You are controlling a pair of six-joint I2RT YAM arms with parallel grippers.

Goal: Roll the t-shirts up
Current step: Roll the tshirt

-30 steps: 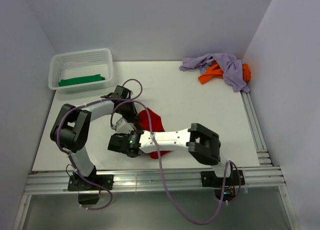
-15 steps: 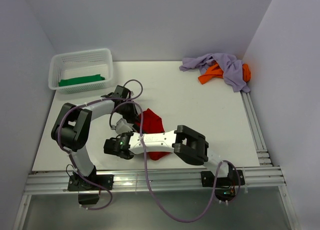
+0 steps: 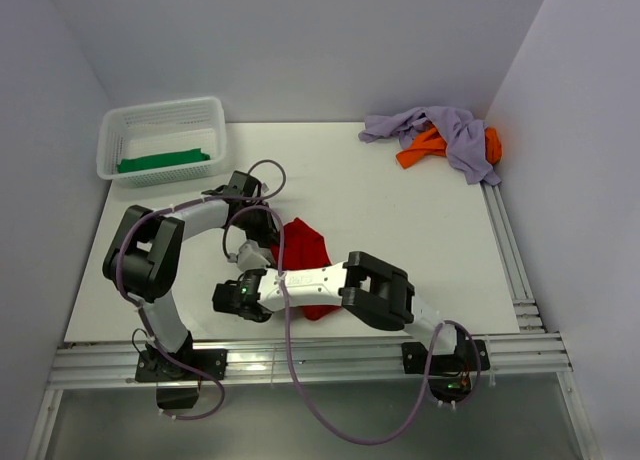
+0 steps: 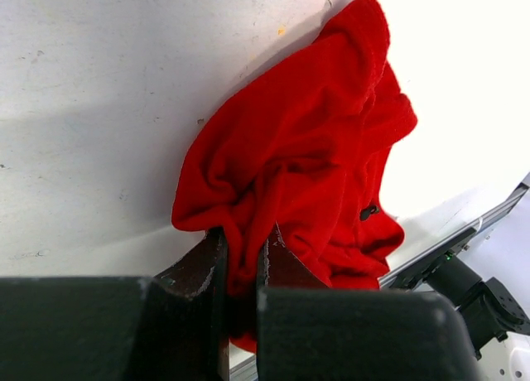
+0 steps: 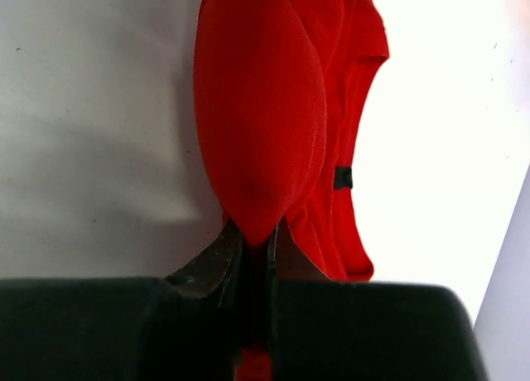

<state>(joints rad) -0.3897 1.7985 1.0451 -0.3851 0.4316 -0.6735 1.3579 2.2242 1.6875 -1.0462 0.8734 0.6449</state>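
Red cloth sits in a bunch near the front edge of the white bench [image 3: 400, 220]. From the top, this red t-shirt [image 3: 305, 248] lies between the two arms. The left pincer [image 3: 262, 250] is at its left side. The right pincer [image 3: 232, 298] is low down by its front-left corner. The green t-shirt [image 3: 163, 162] lies flat in the white basket [image 3: 160, 113] at the back left. The lavender t-shirt [image 3: 445, 128] is piled on the orange t-shirt [image 3: 422, 152] in the back right corner, well apart from the arms.

From the left wrist, the left pincer [image 4: 240, 253] is squeezed tight on a fold at the edge of the red t-shirt [image 4: 298, 166]. The rest of it lies crumpled on the bench.

From the right wrist, the right pincer [image 5: 252, 236] is pinched together on a fold of the red t-shirt [image 5: 257, 108]. That fold stands up in a smooth hump, and more red cloth lies to its right.
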